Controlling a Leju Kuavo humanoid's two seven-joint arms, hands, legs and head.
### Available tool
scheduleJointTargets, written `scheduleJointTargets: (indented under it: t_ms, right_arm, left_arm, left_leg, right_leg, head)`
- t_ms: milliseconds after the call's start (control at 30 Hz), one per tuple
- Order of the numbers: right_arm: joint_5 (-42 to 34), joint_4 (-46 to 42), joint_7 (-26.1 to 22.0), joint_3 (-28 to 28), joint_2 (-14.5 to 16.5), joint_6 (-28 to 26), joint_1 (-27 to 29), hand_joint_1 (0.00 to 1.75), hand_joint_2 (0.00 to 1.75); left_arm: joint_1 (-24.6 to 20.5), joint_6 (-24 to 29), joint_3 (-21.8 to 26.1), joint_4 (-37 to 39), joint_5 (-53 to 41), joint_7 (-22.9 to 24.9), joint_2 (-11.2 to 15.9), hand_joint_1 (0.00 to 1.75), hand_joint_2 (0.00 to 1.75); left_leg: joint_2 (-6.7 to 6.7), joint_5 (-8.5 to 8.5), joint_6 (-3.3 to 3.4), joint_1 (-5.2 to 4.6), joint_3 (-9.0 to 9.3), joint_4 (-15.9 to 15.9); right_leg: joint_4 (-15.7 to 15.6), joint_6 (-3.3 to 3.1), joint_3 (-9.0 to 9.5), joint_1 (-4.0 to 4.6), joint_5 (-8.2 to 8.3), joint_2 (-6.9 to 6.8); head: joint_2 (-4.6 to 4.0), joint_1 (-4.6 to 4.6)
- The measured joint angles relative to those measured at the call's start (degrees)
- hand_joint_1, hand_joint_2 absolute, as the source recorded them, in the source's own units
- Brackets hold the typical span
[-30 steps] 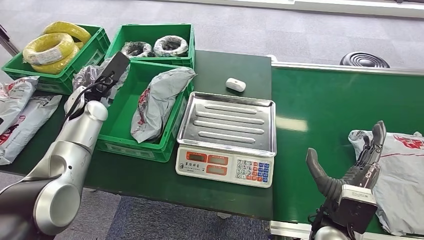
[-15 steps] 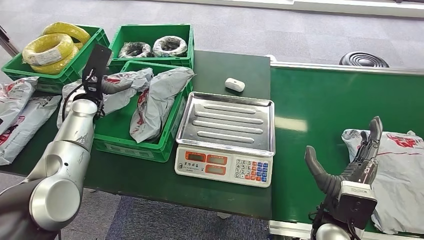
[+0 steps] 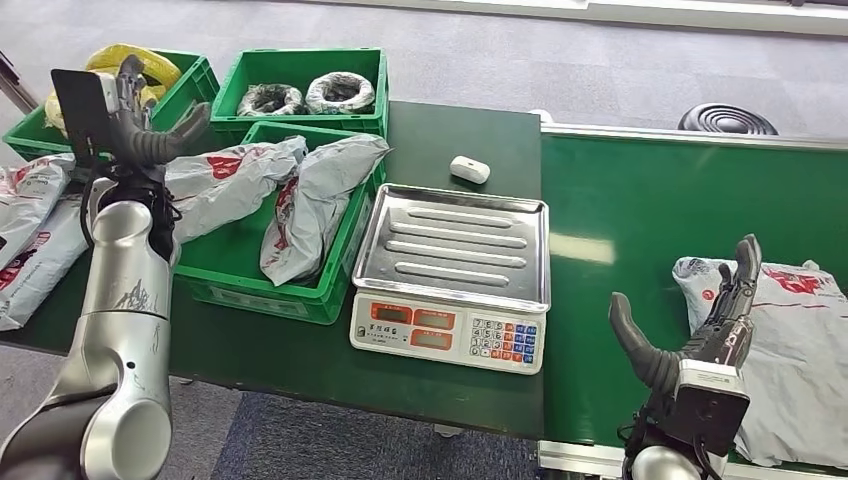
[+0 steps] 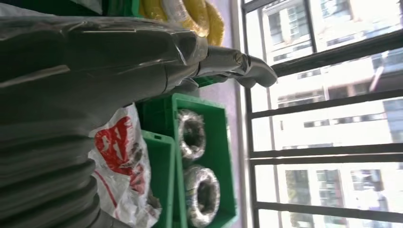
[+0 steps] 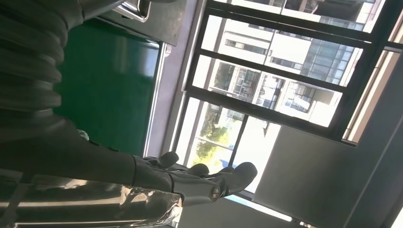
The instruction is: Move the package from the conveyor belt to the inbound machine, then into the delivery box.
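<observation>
The scale (image 3: 452, 275), with its steel pan and keypad, sits on the dark worktop (image 3: 465, 130) and serves as the landmark here. To its right runs the green conveyor belt (image 3: 640, 210), and on the belt, well right of the scale, lies the grey package (image 3: 800, 350) with red print. The right hand (image 3: 700, 335) hovers between the scale and that package, just beside the package's near edge; its fingers (image 3: 742, 270) are spread and upright with the thumb set apart, holding nothing, and whether they touch the bag cannot be told. Left of the scale, touching its side, stands a green delivery box (image 3: 250, 285) holding two grey bags (image 3: 320, 195), one draped over its left rim. Behind that box is a green crate (image 3: 300, 70) with two wire coils (image 3: 340, 92), and farther left a crate of yellow coils (image 3: 150, 62). The left hand (image 3: 150, 135) is raised above the left end of the delivery box, far left of the scale, fingers released and empty. A small white object (image 3: 471, 169) rests on the worktop just behind the scale. More grey bags (image 3: 35, 225) lie at the worktop's far left.
</observation>
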Motion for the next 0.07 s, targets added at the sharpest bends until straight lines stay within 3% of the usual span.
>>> scheduleJointTargets:
  t_ms: [67]
  right_arm:
    - [0.0, 0.0, 0.0, -0.2, 0.1, -0.1, 0.4, 0.00, 1.75]
  left_arm:
    - [2.7, 4.1, -1.1, -4.2, -0.5, -2.3, -0.1, 0.00, 1.75]
  left_leg:
    - [0.07, -0.03, 0.00, 0.00, 0.04, 0.0]
  right_leg:
    - [0.0, 0.00, 0.00, 0.00, 0.00, 0.08]
  head:
    - [0.00, -0.01]
